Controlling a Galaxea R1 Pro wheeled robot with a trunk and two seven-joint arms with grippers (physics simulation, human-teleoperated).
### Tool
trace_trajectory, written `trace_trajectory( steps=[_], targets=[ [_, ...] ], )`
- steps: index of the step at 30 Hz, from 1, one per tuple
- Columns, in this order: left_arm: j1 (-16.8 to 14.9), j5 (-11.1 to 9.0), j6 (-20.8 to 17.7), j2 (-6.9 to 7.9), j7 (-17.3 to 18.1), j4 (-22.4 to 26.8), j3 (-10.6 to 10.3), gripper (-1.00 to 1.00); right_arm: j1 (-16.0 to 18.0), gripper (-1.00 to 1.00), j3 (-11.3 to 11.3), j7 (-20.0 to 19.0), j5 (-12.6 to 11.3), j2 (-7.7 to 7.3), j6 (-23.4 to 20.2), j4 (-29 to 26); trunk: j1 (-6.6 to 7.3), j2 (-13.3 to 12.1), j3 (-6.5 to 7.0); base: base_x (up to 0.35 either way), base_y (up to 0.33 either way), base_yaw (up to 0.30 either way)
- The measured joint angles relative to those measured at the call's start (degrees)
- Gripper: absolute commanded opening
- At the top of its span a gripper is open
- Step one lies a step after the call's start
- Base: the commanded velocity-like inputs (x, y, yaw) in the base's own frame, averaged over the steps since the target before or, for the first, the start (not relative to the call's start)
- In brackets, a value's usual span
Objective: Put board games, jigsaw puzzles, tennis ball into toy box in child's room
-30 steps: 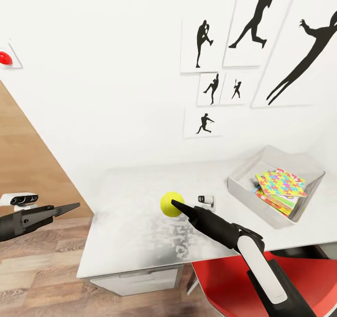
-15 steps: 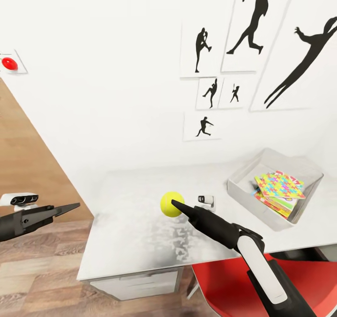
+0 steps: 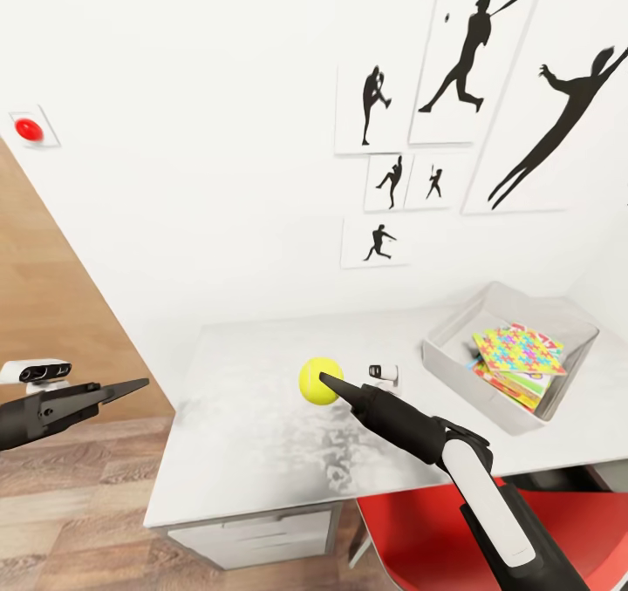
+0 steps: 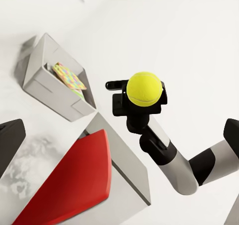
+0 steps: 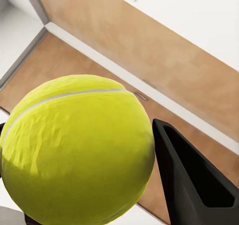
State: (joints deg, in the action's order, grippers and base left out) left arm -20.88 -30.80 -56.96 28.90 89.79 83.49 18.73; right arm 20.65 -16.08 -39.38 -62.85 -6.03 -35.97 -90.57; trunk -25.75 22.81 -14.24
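Tennis ball [image 3: 319, 380], yellow-green with a pale seam, sits clamped in the right tool [image 3: 328, 383], raised above the middle of the white tabletop [image 3: 244, 434]; the left wrist view shows it [image 4: 144, 88] seated at the end of the dark tool with the arm trailing behind, and the right wrist view shows the ball [image 5: 77, 150] pressed against one black finger [image 5: 191, 180], with tan wooden panels behind it. The toy box [image 3: 453, 360], a shallow grey tray, rests at the far right corner of the tabletop, well apart from the ball. Inside it lies a tilted stack of flat boxes, topped by a jigsaw puzzle [image 3: 520, 350] in bright multicoloured pieces, with further colourful edges under it; how many lie in the stack cannot be told. The same toy box [image 4: 55, 88] and its colourful contents appear in the left wrist view. The left tool [image 3: 122, 390] hangs off the tabletop's left edge, over the wooden floor [image 3: 78, 486]; its dark fingers stand wide apart, with nothing between them. A red chair [image 3: 419, 530] stands at the tabletop's near edge, under the right arm. Black silhouette posters of ball players [image 3: 453, 103] hang on the white wall behind.
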Motion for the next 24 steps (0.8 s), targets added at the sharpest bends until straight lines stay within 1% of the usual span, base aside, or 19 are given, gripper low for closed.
trace_trajectory(
  steps=[24],
  targets=[
    [0.0, 0.1, -0.1, 0.11, 0.0, 0.0, 0.0, 1.00, 0.0, -1.00, 0.0, -0.1, 0.0, -0.08, 0.0, 0.0, 0.00, 0.0, 2.23, 0.000, 0.000, 0.000]
  ],
)
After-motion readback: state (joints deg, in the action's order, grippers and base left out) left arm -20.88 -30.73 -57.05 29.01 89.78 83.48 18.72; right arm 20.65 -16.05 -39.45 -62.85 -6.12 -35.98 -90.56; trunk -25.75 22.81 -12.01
